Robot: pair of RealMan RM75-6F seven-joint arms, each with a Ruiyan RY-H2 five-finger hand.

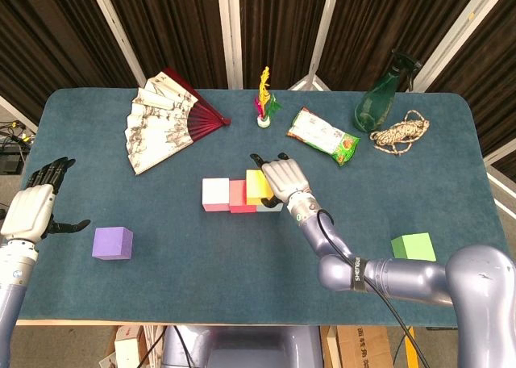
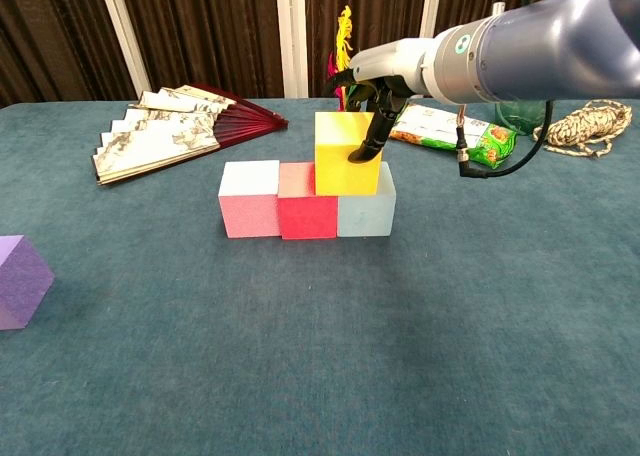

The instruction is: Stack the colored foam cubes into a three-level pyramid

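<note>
Three cubes stand in a row mid-table: pink, red and grey-blue. A yellow cube rests on top, over the seam between red and grey-blue. My right hand grips the yellow cube from above, thumb down its front face, other fingers behind; it also shows in the head view. A purple cube lies at the front left and a green cube at the front right. My left hand hovers by the table's left edge, fingers apart, holding nothing.
Along the back lie a paper fan, a feathered shuttlecock, a snack bag, a green spray bottle and a coil of rope. The table edge runs near my left hand.
</note>
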